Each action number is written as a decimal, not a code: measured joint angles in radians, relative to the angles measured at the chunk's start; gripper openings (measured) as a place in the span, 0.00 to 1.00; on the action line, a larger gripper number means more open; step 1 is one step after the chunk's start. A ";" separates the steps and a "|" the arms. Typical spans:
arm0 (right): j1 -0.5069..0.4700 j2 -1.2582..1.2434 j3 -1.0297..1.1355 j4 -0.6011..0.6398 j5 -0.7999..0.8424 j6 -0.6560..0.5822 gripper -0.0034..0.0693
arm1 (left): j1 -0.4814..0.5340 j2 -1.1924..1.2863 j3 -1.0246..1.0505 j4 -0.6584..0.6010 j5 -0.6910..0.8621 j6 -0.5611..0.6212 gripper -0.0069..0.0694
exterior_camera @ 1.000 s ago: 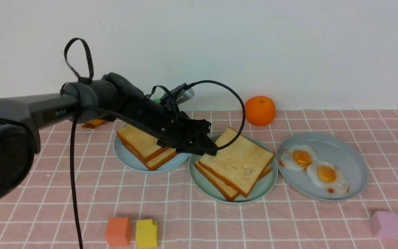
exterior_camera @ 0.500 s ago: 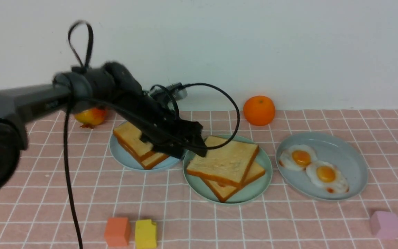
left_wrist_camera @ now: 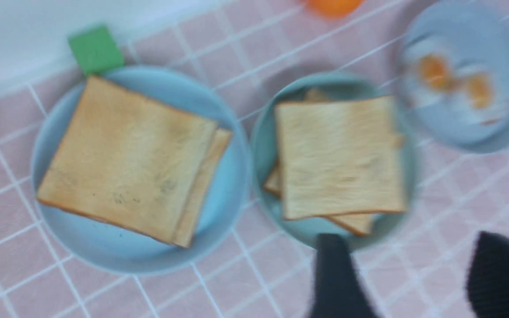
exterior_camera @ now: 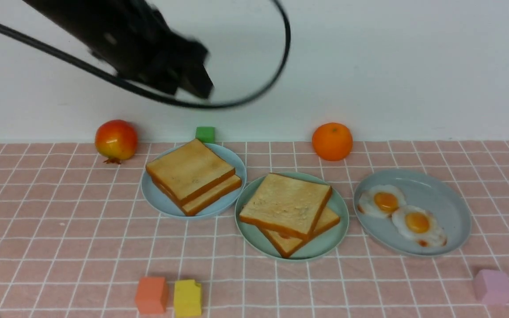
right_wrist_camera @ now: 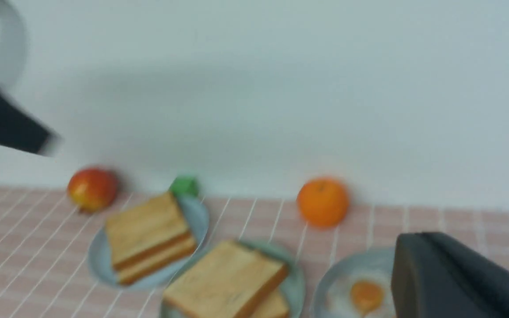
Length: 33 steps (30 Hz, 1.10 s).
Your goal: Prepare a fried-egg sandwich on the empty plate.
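Now that the left end effector (left_wrist_camera: 409,242), open and empty, has lifted away from the crossed toast slices (exterior_camera: 286,205) on the green plate (exterior_camera: 253,235), the sandwich looks assembled, probably leaving only retreat, while the right end effector (right_wrist_camera: 420,240) is closed.

Left gripper (left_wrist_camera: 413,274) now lifted high, well clear of toast and plates; top toast slice (exterior_camera: 286,204) on green plate (exterior_camera: 298,254) turned, now free of gripper; pomegranate (exterior_camera: 116,140), green block (exterior_camera: 205,134) and toast stack (exterior_camera: 190,174) on left plate (exterior_camera: 170,211) now uncovered
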 joint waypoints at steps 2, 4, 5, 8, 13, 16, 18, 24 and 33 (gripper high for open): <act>0.000 -0.058 0.059 -0.009 -0.012 0.000 0.07 | 0.000 -0.081 0.019 -0.001 0.014 -0.025 0.48; 0.000 -0.135 0.127 -0.010 -0.002 0.000 0.08 | 0.000 -0.224 0.096 -0.001 0.019 -0.072 0.31; 0.000 -0.164 0.141 -0.010 0.005 0.000 0.08 | 0.000 -0.270 0.131 -0.001 0.018 -0.082 0.25; 0.000 -0.229 0.168 -0.012 0.026 0.000 0.08 | 0.000 -0.437 0.285 -0.001 -0.014 -0.129 0.11; 0.000 -0.302 0.169 -0.014 0.023 0.000 0.08 | 0.000 -0.720 0.634 -0.001 -0.154 -0.143 0.11; 0.000 -0.308 0.169 -0.017 0.023 0.000 0.08 | 0.000 -0.845 0.807 -0.003 -0.220 -0.145 0.11; 0.000 -0.311 0.169 -0.018 0.023 0.000 0.09 | 0.000 -0.977 0.979 -0.046 -0.280 -0.145 0.11; 0.000 -0.311 0.169 -0.020 0.023 0.000 0.09 | 0.000 -1.099 1.131 -0.125 -0.371 -0.145 0.11; 0.000 -0.311 0.169 -0.020 0.023 0.000 0.11 | 0.000 -1.110 1.196 -0.088 -0.368 -0.125 0.11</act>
